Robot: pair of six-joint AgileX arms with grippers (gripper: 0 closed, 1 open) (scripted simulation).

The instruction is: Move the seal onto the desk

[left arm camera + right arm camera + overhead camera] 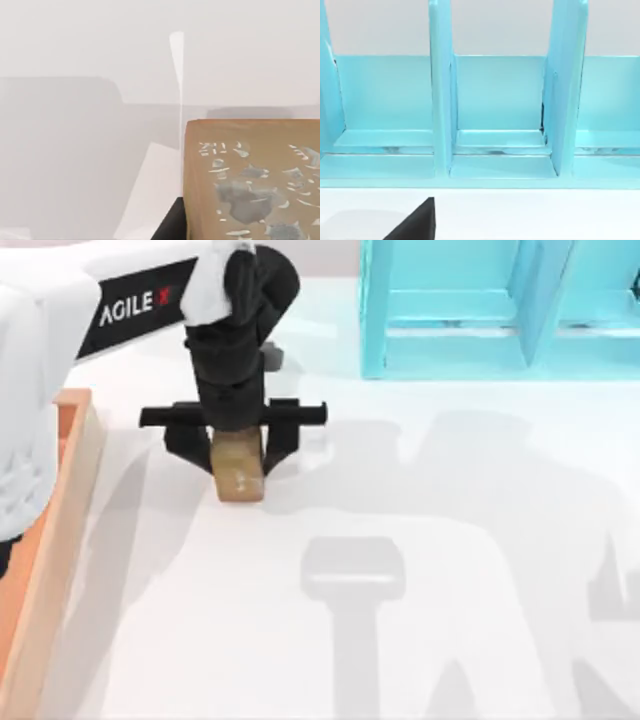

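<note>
The seal (pixel 240 472) sits pinched between the fingers of the left gripper (pixel 236 455), over the white desk (pixel 450 540), left of centre and just right of the wooden tray (pixel 62 500). Release it high or tilted and it could topple or roll. Nothing visible in the tray or the turquoise shelf (pixel 495 100) compartments. The right arm is parked facing that shelf; its fingers, cannot tell.

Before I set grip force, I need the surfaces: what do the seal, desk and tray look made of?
Seal: looks like wood, matte tan-brown, with a pale worn mark on top; held in the left tool. Desk: smooth plain white, maybe laminate; shadows lie soft on it. Tray: orange-brown, wood-like, plain matte rim.
</note>
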